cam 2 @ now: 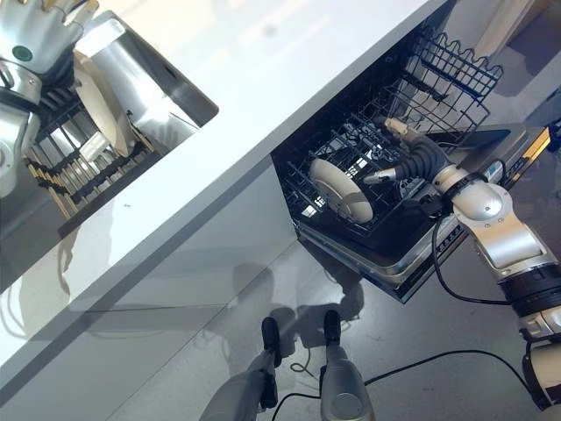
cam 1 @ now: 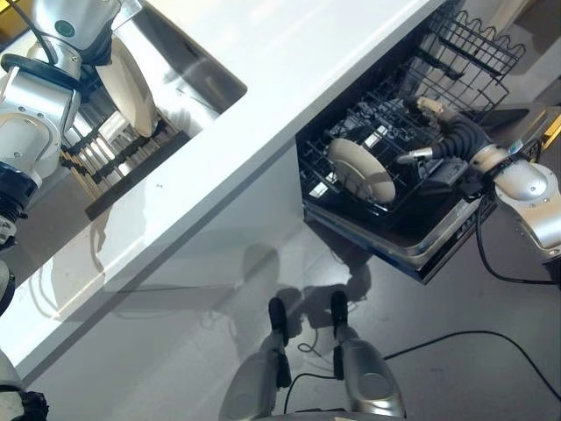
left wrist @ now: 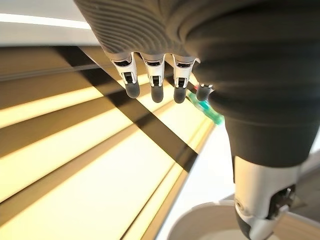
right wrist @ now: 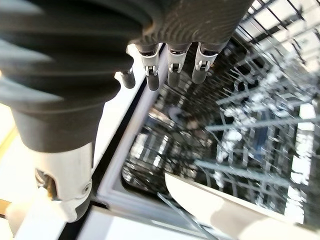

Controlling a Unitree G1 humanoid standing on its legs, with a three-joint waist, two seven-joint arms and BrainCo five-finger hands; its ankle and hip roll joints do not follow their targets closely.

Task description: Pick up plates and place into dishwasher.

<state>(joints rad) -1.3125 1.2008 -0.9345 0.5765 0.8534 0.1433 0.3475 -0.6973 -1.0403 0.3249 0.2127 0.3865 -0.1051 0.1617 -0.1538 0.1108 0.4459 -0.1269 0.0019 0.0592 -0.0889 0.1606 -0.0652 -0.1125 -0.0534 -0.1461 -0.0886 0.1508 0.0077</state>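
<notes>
Left hand (cam 2: 35,39) was up over the drying rack (cam 2: 83,171) in the sink (cam 1: 289,79), fingers straight and slack in its wrist view, nothing in them. Thumb sat apart, a pale plate rim showing just past it. One plate (cam 1: 130,88) stood on edge in the rack's slots, leaning a little, right below that hand. Could not tell whether the hand touched it. Rest of the sink basin (cam 1: 197,70) sat just beside the rack, nothing readable inside.

Plate judged stiff, glazed, slippery, breakable if knocked on metal. Moderate weight. Best hold looks like a pinch on the upper rim, thumb on one face and fingers on the other, then lift straight out of the slots.

Further right, the dishwasher (cam 1: 412,237) stood open under the counter with the lower rack (cam 2: 351,219) pulled out. One plate in it (cam 2: 337,189), upright between the tines, many slots around it free. An upper basket (cam 2: 451,74) hung behind, contents not readable.

Right hand (cam 1: 429,132) hovered over the lower rack just beside that loaded plate, fingers extended and relaxed, holding nothing. Wrist view showed the plate's rim below, apart from the fingertips.
</notes>
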